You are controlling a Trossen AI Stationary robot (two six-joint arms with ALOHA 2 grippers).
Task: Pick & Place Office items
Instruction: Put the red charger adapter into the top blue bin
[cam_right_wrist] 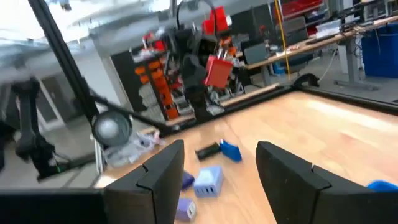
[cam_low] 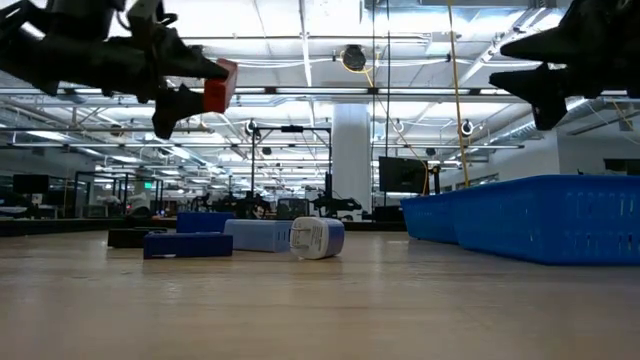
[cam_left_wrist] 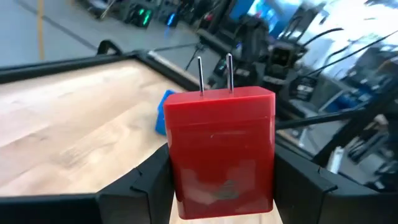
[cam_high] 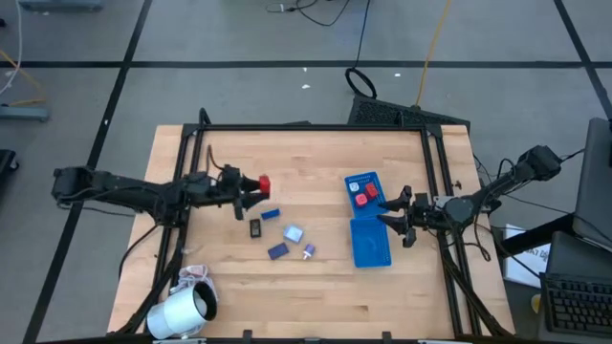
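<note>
We see the wooden table [cam_high: 316,277] with the left arm reaching in from one side and the right arm from the other. At the table's near left corner lies a big white roll [cam_high: 182,313]. On the right half sits the long blue tray [cam_high: 371,244], with two red pieces [cam_high: 363,194] in its far compartment.

The left gripper [cam_high: 251,188] hangs above the table's left half, well clear of the wood, its fingers closed on a red plug [cam_left_wrist: 222,152]. In the left wrist view we see the plug upright between the two fingers [cam_left_wrist: 143,186], its two metal prongs pointing away from the wrist. In the low view it rides high above the loose pieces.

The right gripper [cam_high: 400,218] hovers beside the tray's right edge. In the right wrist view we see its fingers [cam_right_wrist: 163,168] parted with nothing between them.

The loose pieces lie in a cluster between the two grippers: a blue block [cam_high: 270,215] and a black block [cam_high: 255,228] nearest the left gripper, then a light blue block [cam_high: 294,233], a dark blue block [cam_high: 277,251] and a small white piece [cam_high: 309,252].
</note>
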